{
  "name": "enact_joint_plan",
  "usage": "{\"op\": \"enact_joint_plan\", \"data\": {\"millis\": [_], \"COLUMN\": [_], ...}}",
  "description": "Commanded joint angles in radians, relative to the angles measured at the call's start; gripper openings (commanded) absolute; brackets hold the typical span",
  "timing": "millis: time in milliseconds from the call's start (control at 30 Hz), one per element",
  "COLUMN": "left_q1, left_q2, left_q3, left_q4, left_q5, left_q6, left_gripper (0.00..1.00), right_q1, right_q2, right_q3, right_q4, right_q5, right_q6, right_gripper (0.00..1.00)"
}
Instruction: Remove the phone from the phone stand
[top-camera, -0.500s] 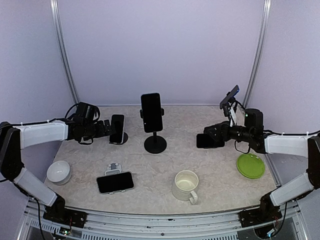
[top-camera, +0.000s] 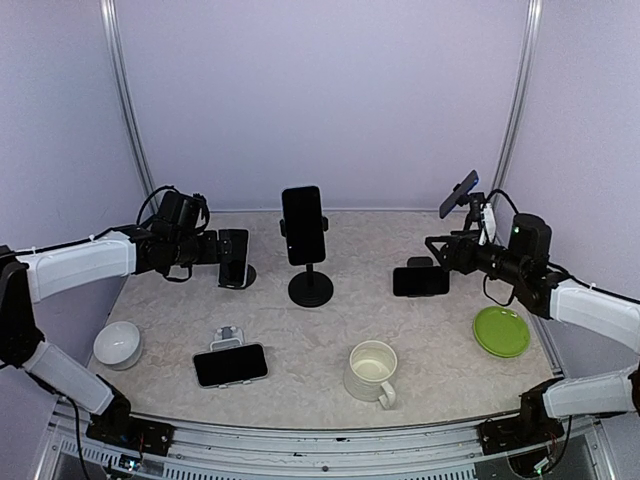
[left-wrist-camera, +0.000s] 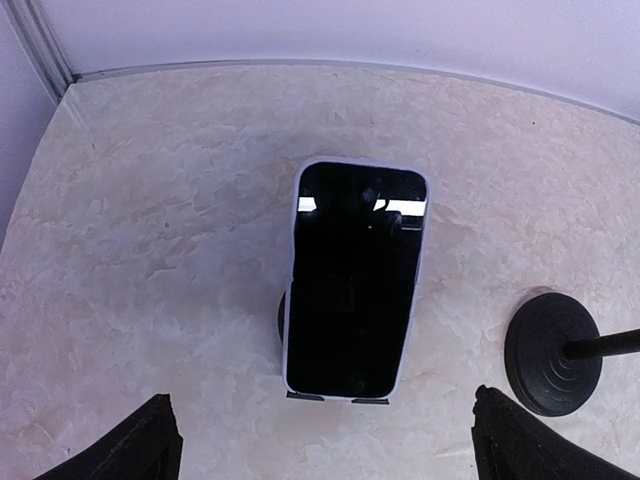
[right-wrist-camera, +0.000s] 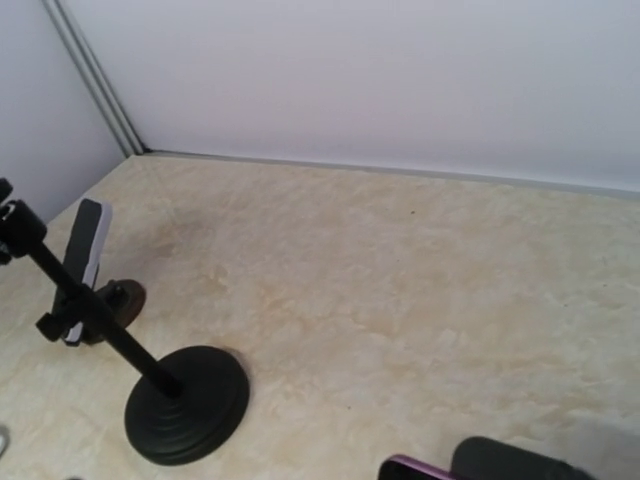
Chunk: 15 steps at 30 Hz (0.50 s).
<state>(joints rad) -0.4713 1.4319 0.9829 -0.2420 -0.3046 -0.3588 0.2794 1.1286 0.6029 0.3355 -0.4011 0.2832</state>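
A phone in a white case (left-wrist-camera: 355, 280) leans upright on a small round stand (top-camera: 240, 276) at the left (top-camera: 235, 256). My left gripper (top-camera: 212, 250) faces its dark screen from just short of it. It is open, with the fingers (left-wrist-camera: 150, 445) wide on either side and nothing between them (left-wrist-camera: 325, 445). A purple-edged phone (top-camera: 420, 281) lies sideways on its stand at the right, and its corner (right-wrist-camera: 420, 468) shows in the right wrist view. My right gripper (top-camera: 440, 250) hovers just above it, open and empty. Its fingers do not show in the right wrist view.
A tall black stand (top-camera: 310, 288) in the middle holds a dark phone (top-camera: 303, 225). Another phone (top-camera: 459, 194) sits on a stand at the back right, and one (top-camera: 230, 364) rests on a white stand in front. There are also a white bowl (top-camera: 117, 344), a mug (top-camera: 372, 371) and a green plate (top-camera: 501, 331).
My right gripper has lifted up and back from the purple-edged phone, which stays on its stand. The left gripper has risen slightly by the white-cased phone.
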Motion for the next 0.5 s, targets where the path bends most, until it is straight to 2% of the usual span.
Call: {"op": "enact_joint_plan", "data": {"millis": [0,100,300,467], "left_q1": [0.008,0.008,0.038,0.056], "left_q2": [0.066,0.150,0.256,0.331], "left_q3": [0.072,0.129,0.215,0.281], "left_q4": [-0.027,-0.049,-0.060,-0.081], "left_q5": [0.018,0.015,0.058,0.074], "left_q6": [0.072,0.085,0.113,0.137], "left_gripper": [0.99,0.99,0.99,0.99], "right_q1": [0.006,0.004,-0.002,-0.004], "right_q2": [-0.048,-0.069,0.022,-0.005], "right_q3": [-0.050,-0.068,0.057,0.007], "right_q4": [0.027,0.050,-0.168,-0.093], "right_q5": [0.057,0.087,-0.016,-0.081], "right_q6": [0.010,0.001,-0.069,-0.065], "right_gripper": [1.00,1.00,1.00,1.00]}}
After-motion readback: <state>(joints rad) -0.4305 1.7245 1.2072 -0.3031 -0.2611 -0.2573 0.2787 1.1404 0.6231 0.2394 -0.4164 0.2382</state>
